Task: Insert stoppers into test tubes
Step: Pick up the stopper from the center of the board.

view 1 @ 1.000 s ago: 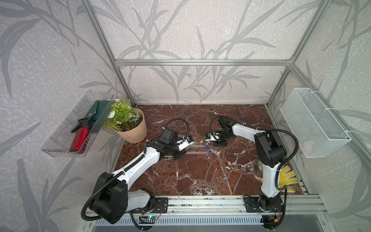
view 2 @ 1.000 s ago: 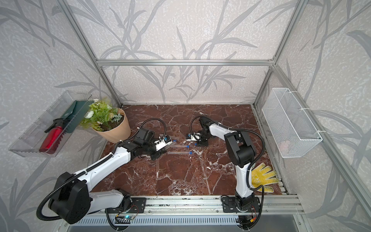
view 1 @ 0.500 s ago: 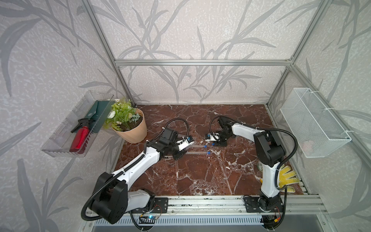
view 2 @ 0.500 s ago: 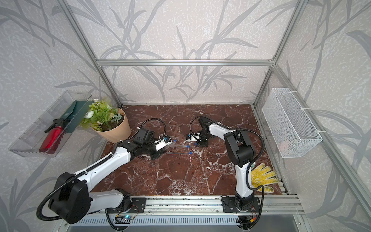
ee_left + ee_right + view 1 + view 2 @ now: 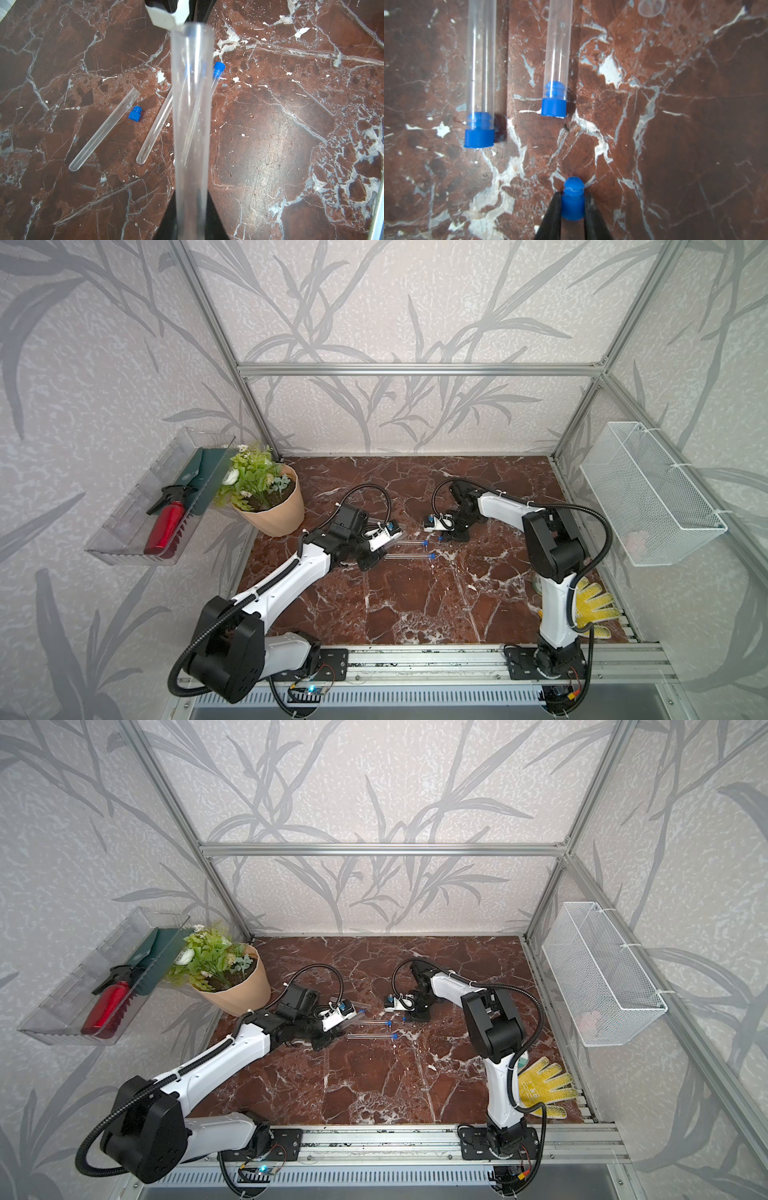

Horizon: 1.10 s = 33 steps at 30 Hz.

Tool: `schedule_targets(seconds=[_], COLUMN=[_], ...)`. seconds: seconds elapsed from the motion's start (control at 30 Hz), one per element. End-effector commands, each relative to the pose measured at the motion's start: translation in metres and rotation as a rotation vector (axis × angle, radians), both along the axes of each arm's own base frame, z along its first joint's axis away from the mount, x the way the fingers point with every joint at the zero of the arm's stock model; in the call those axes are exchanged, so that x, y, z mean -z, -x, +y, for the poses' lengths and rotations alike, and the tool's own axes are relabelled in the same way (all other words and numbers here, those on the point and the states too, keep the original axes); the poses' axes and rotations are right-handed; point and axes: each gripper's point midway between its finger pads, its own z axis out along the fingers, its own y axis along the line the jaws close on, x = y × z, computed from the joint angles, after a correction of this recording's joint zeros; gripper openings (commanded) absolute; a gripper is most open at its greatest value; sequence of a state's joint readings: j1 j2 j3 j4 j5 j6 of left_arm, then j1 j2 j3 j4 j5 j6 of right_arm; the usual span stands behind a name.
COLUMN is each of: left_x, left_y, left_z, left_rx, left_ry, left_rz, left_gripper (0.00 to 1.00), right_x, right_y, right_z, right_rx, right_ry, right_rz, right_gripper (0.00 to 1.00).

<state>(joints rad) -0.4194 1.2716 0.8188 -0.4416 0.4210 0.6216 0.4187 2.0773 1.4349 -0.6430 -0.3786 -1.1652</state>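
Handling first. Held tube (image 5: 192,104): probably light, rigid, smooth-walled and slippery; liable to crack under a hard squeeze and to roll once set down. Best taken along the lower body, well clear of the mouth, with gentle pressure. Clamped just so in the closed left gripper (image 5: 191,207), raised above the marble floor (image 5: 291,145), open mouth aimed toward the right gripper (image 5: 572,197).

Gripped stopper (image 5: 573,205): tiny, likely near weightless and a little springy, easy to flick away or tilt. Best pinched on the plain wide collar, ribbed nose left free for entry. Pinched that way between the closed right fingers, nose forward; resting on the floor or just above it, hard to tell from the wrist view.

Looks: tubes slender, clear, round-bottomed, faintly scuffed. Stoppers bright blue, each a flat collar plus a stepped, ringed plug.

Elsewhere on the floor: two stoppered tubes (image 5: 480,62) lying side by side, roughly parallel, near but apart, blue collars toward the right gripper, ringed plugs visible through the clear walls. One open tube (image 5: 104,128) lying unplugged, a loose stopper (image 5: 136,113) just beside it.

By this layout, two of four tubes finished, a third pairing in hand, alignment of nose and mouth the delicate part.
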Motion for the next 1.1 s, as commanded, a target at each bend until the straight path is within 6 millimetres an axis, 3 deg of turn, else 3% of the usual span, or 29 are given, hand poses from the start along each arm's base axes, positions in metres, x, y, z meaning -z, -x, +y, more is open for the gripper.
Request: schedule_targets(seconds=[0.0, 0.2, 0.43, 0.6, 0.77, 1.07], left_x=[-0.010, -0.015, -0.025, -0.034, -0.034, -0.041], left_y=[-0.003, -0.007, -0.013, -0.014, 0.001, 0.006], left_z=[-0.003, -0.004, -0.010, -0.014, -0.022, -0.036], left_rx=[0.023, 0.017, 0.017, 0.030, 0.162, 0.311], left_ry=[0.011, 0.013, 0.053, 0.083, 0.024, -0.059], left_rz=[-0.014, -0.030, -0.067, -0.107, -0.179, -0.347], left_gripper=[0.00, 0.00, 0.00, 0.00, 0.00, 0.00], right_x=[0.014, -0.008, -0.064, -0.100, -0.142, -0.182], right_y=[0.008, 0.001, 0.009, 0.039, 0.078, 0.139], right_z=[-0.008, -0.001, 0.007, 0.004, 0.006, 0.018], right_rx=[-0.003, 0.026, 0.091, 0.133, 0.182, 0.213], right_ry=[0.040, -0.011, -0.115, -0.185, -0.308, -0.421], right_rz=[0.053, 0.024, 0.003, 0.017, 0.054, 0.115], right_gripper=[0.18, 0.15, 0.14, 0.14, 0.14, 0.15])
